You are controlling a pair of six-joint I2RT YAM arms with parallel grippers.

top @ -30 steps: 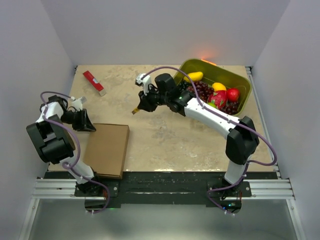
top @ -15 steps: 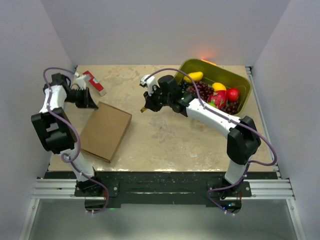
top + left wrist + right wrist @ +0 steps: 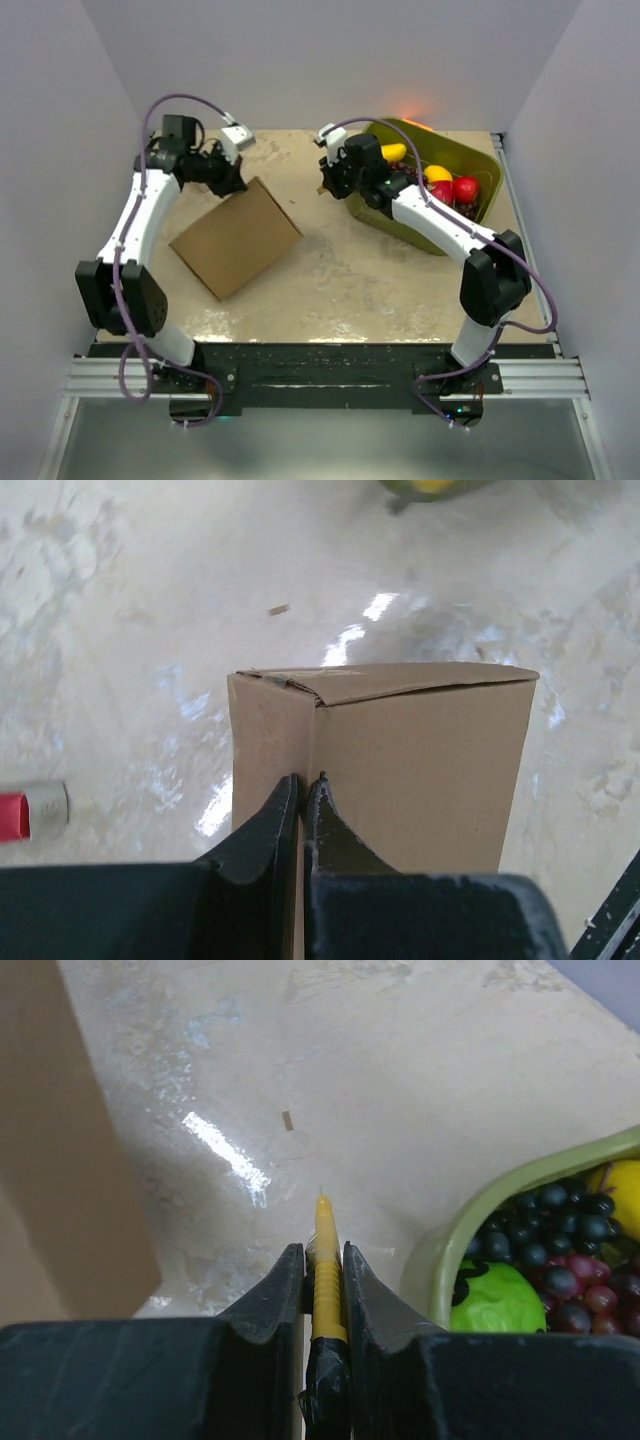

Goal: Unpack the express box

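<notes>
The express box (image 3: 237,238) is a flat brown cardboard box, closed, held in the air, turned like a diamond left of the table's middle. My left gripper (image 3: 233,181) is shut on its far corner. In the left wrist view the jaws (image 3: 305,780) pinch a cardboard edge of the box (image 3: 420,760). My right gripper (image 3: 326,186) is near the back centre, apart from the box, and is shut on a thin yellow cutter (image 3: 325,1230) that points down at the tabletop. The box's edge shows at the left of the right wrist view (image 3: 60,1160).
An olive-green tub (image 3: 447,147) of fruit stands at the back right, just right of my right gripper; its rim shows in the right wrist view (image 3: 440,1250). A red packet with a grey end (image 3: 20,815) lies left of the box.
My left gripper has lifted the box's corner up and toward the back and right, turning the box and shifting it toward the middle. My right gripper with the cutter has moved back toward the tub.
</notes>
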